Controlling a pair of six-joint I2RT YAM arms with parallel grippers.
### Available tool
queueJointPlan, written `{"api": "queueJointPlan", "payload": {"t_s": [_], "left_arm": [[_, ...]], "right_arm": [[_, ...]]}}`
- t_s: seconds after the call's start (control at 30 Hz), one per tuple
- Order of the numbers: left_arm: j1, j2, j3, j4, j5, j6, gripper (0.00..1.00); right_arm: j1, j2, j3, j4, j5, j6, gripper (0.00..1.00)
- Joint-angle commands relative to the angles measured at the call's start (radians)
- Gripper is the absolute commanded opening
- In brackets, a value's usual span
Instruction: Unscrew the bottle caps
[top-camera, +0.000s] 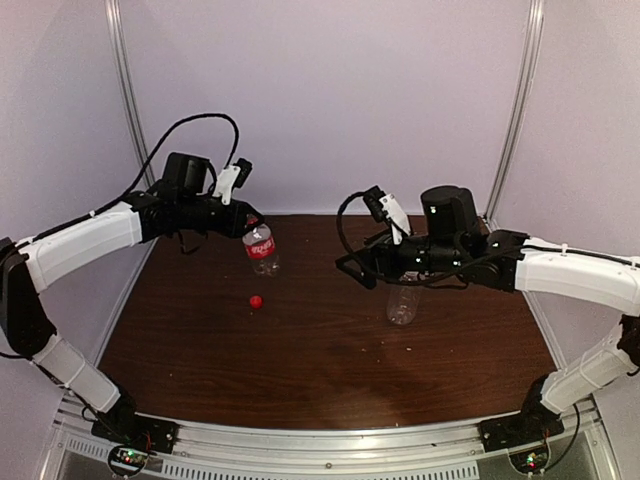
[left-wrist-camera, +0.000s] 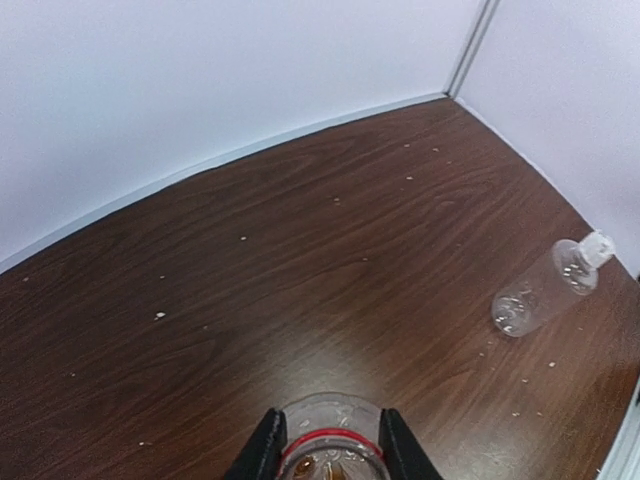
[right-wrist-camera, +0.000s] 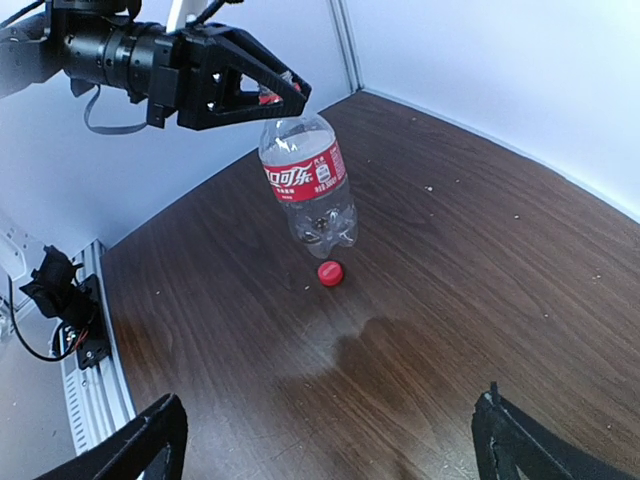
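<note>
Your left gripper (right-wrist-camera: 285, 95) grasps the labelled bottle (right-wrist-camera: 305, 180); the red cap (right-wrist-camera: 330, 272) lies on the desk (top-camera: 330, 370); your right gripper (right-wrist-camera: 330, 440) is released.

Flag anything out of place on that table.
The red cap lies loose on the table, off its bottle. The red-labelled bottle is uncapped, clamped at the neck in the jaws of the left gripper.

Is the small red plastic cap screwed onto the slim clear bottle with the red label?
No, the red cap lies on the brown table, apart from the bottle held in the left gripper.
</note>
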Motion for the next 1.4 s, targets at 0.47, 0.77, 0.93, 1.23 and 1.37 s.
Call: {"api": "queueJointPlan", "payload": {"t_s": [0.47,0.77,0.93,1.23,1.37], "left_arm": [[0.030,0.328,0.110,0.150,-0.299,0.037,0.00],[0.032,0.346,0.059,0.203,-0.279,0.020,0.04],[0.032,0.345,0.029,0.217,-0.282,0.010,0.12],[0.032,0.319,-0.002,0.224,-0.280,-0.010,0.44],[0.032,0.282,0.000,0.212,-0.286,-0.016,0.66]], "right_arm": [[-0.009,-0.072,-0.025,-0.046,0.197,0.014,1.00],[-0.009,-0.088,-0.040,-0.047,0.230,0.006,1.00],[-0.009,-0.093,-0.036,-0.063,0.258,0.000,1.00],[-0.012,-0.106,-0.029,-0.107,0.341,0.009,1.00],[-0.022,-0.109,-0.005,-0.167,0.415,0.016,1.00]]}}
